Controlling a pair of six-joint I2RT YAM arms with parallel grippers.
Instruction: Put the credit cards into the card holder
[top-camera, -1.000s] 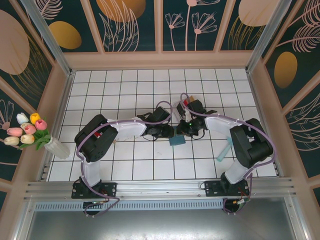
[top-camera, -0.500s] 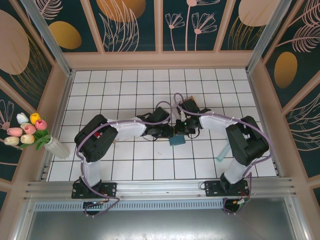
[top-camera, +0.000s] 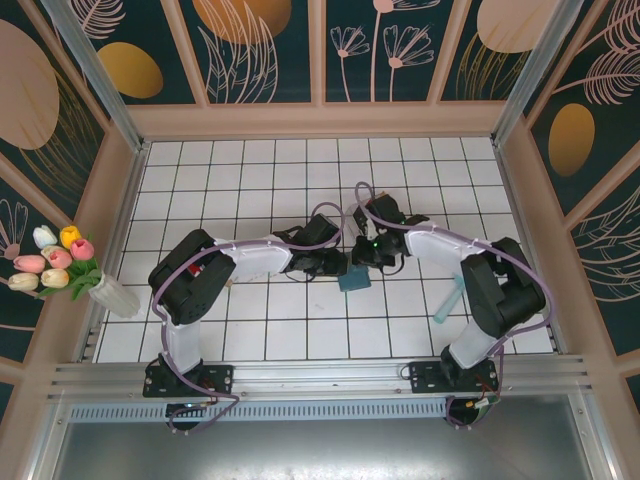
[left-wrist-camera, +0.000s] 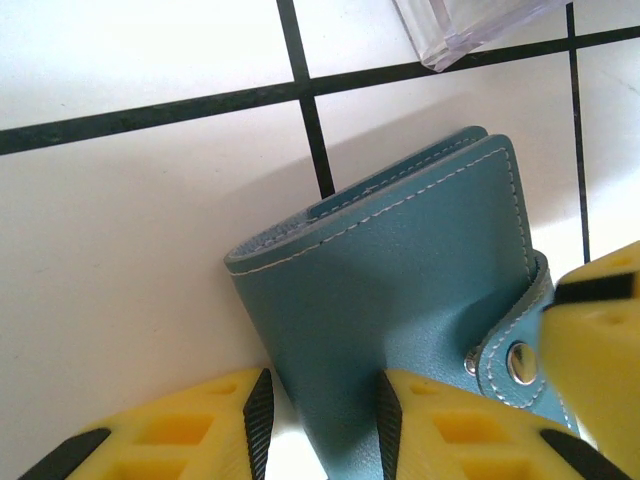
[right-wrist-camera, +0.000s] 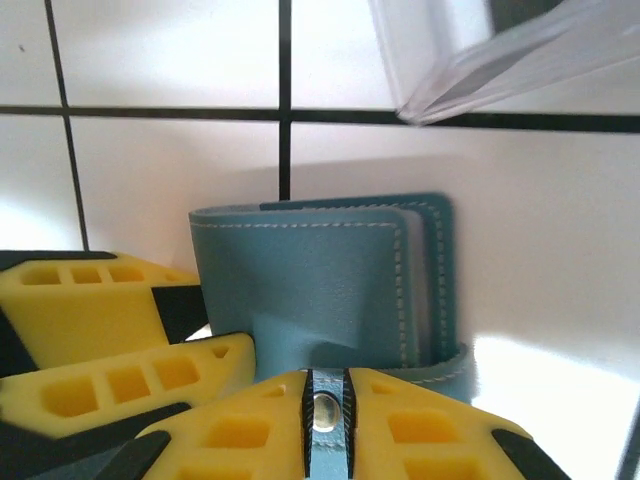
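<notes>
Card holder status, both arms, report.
Left gripper straddles the card holder edge. Right gripper pinches its snap strap. Holder folded on table. Clear rack just behind.

I see the small teal-blue leather folding card holder (top-camera: 353, 281) lying on the white tiled counter (top-camera: 250, 180) near the middle, between the two arms' wrists. Through the left wrist camera the card holder (left-wrist-camera: 400, 300) looks folded shut, its smooth cover edged with pale stitching and its spine toward the upper left. A strap with a round metal snap (left-wrist-camera: 518, 362) wraps round its right edge. From the right wrist camera the card holder (right-wrist-camera: 320, 290) shows its layered inner leaves at the right edge, and the snap (right-wrist-camera: 325, 411) sits at the bottom of the view. I cannot make out any cards.
</notes>
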